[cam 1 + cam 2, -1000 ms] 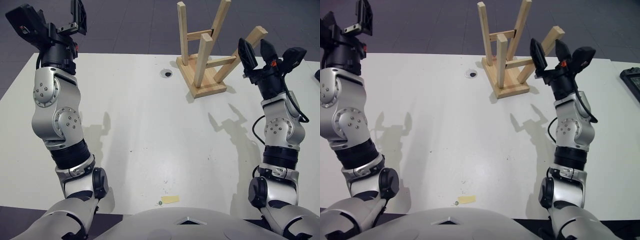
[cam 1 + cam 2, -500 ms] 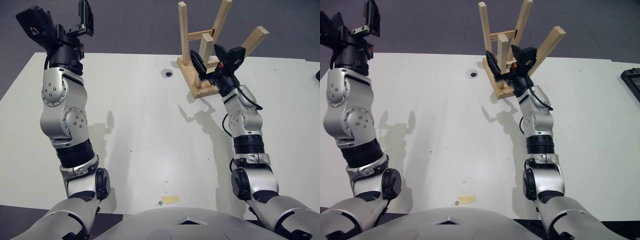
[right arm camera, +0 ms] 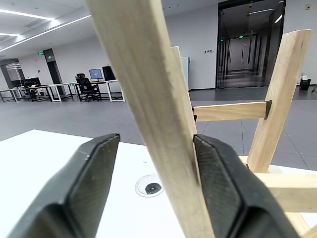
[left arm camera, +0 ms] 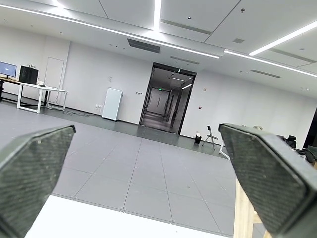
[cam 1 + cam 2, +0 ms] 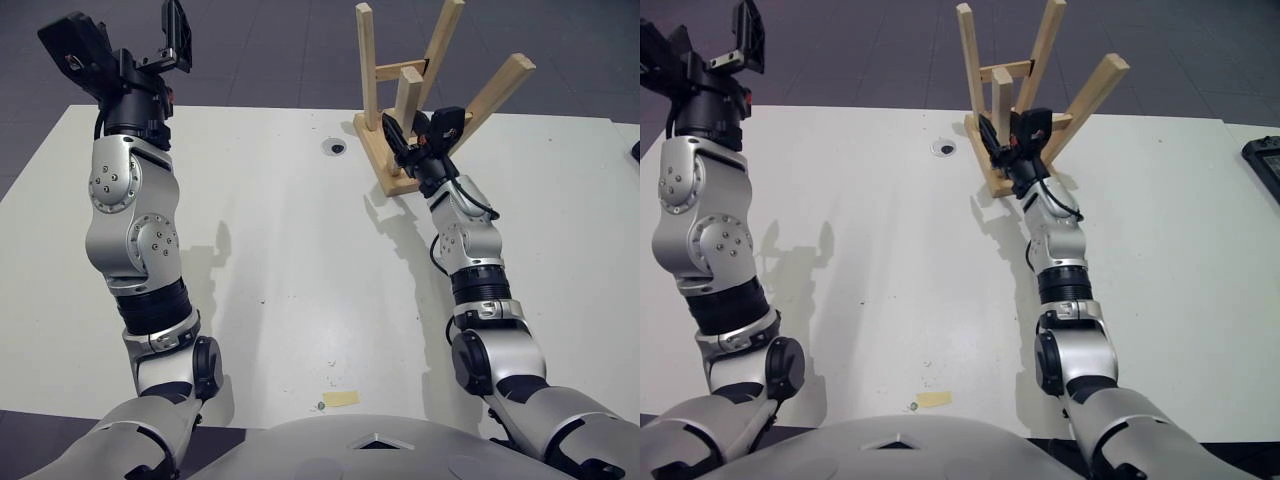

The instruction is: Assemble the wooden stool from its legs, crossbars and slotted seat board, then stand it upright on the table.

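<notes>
Left gripper [image 5: 150, 50]: raised high over the table's [image 5: 300, 250] far-left corner, well apart from everything. Jaws spread wide, nothing between the fingers [image 4: 29, 168]; the left wrist view looks out past them at the room.

Near front edge, centre: small yellow paper scrap [image 5: 340, 398], flat on the table, with a tiny dark speck just beside it.

Far side, centre: round cable hole [image 5: 333, 147] in the tabletop, just left of the stool.

Stool [image 5: 400, 175]: upside down at the far side, right of centre. Seat board [image 5: 412, 182] lies flat on the table, four legs point up. Crossbar [image 3: 230, 110] joins two of the legs. Far-right leg [image 5: 497, 85] leans strongly outward to the right; the others are nearer upright.

Right gripper [image 5: 415, 135]: at the stool, well above the seat board. Fingers straddle the near leg [image 3: 163, 134], not clamped. In the right wrist view one pad [image 3: 223, 183] touches the leg's side, the other pad [image 3: 94, 183] stands off it with a visible gap.

Far right: black device [image 5: 1265, 160] at the frame edge, well apart from the stool.
</notes>
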{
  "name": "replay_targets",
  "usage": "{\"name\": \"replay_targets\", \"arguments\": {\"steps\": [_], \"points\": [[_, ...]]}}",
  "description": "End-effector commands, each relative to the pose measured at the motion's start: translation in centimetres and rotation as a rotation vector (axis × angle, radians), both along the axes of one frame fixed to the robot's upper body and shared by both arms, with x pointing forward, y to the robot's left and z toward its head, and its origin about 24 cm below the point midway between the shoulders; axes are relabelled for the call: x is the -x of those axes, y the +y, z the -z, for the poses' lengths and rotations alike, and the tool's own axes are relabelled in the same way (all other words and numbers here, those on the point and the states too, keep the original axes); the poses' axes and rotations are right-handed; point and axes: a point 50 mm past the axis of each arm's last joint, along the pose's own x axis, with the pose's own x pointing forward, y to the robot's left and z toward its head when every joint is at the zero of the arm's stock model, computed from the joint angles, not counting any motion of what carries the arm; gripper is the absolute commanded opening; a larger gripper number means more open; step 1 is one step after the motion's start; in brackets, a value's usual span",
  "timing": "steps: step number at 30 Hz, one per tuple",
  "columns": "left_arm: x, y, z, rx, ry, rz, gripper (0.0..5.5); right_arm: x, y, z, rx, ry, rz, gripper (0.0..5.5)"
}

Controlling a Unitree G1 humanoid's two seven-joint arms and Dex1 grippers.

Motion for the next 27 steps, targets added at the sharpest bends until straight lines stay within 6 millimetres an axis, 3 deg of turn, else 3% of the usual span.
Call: {"name": "replay_targets", "arguments": {"steps": [1,5,11,17,27], "points": [[0.0,-0.2,-0.3,-0.002,-0.004,-0.006,5.40,0.0,0.5,0.0,0.026,0.011,0.004,1.93],[0.1,-0.1,-0.5,-0.002,-0.009,-0.009,5.40,-0.1,1.0,0.2,0.063,0.035,0.025,1.29],[0.1,0.0,-0.8,0.000,-0.016,-0.014,5.40,0.9,1.4,0.2,0.139,0.062,0.014,1.18],[0.8,0.3,-1.2,-0.001,-0.030,-0.026,5.40,5.1,0.6,-0.4,0.237,0.095,-0.071,1.11],[2.2,1.3,-1.7,0.001,-0.033,-0.075,5.40,11.9,0.7,-3.7,0.263,0.175,-0.284,1.10]]}}
